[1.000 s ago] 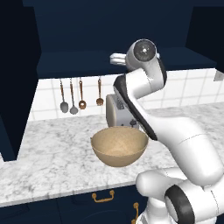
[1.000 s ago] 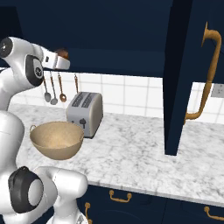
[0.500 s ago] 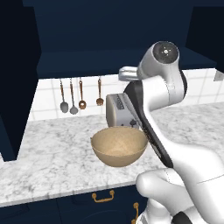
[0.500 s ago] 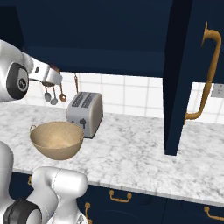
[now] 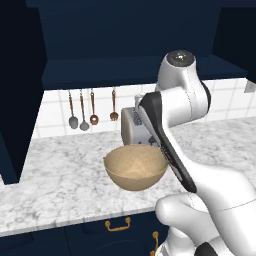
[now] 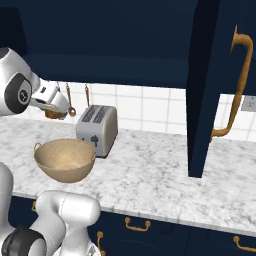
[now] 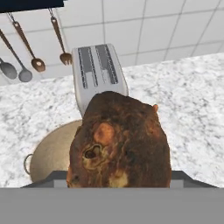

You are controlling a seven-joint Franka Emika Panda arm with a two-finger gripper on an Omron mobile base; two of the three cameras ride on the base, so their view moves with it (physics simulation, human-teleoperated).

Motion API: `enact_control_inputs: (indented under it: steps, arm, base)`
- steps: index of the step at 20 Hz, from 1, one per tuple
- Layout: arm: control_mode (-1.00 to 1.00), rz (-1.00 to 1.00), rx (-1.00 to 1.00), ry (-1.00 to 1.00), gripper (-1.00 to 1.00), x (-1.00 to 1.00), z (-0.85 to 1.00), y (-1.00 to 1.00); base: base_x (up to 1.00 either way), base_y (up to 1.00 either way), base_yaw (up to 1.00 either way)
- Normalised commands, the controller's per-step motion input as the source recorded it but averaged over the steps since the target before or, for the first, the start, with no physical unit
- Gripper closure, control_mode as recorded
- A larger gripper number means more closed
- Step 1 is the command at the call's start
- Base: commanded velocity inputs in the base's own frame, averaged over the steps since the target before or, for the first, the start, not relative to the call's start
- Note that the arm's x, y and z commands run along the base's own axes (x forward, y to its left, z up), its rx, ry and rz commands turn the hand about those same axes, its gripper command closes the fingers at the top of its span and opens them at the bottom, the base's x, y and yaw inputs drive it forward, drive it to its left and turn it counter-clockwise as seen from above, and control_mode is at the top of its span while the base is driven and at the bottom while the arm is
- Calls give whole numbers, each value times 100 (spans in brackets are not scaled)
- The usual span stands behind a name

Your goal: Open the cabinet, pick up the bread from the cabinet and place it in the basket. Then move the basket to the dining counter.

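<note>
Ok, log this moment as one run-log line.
phase: carrying bread to basket | pincer: shut on bread, above basket | basket: on counter beside toaster | cabinet: open

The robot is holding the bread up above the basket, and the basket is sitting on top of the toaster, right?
Almost. The gripper does hold the bread above the basket, but the basket isn't on the toaster. It sits on the marble counter, in front of the toaster. The right base view shows that best.
</note>
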Motion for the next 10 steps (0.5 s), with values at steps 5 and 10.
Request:
enact_control_inputs:
  steps: [5, 10]
  arm:
    - [-100, 0, 0, 13, 100, 0, -59, 0]
    - [-100, 0, 0, 8, 100, 0, -36, 0]
  base:
    - [0, 0, 0]
    - [0, 0, 0]
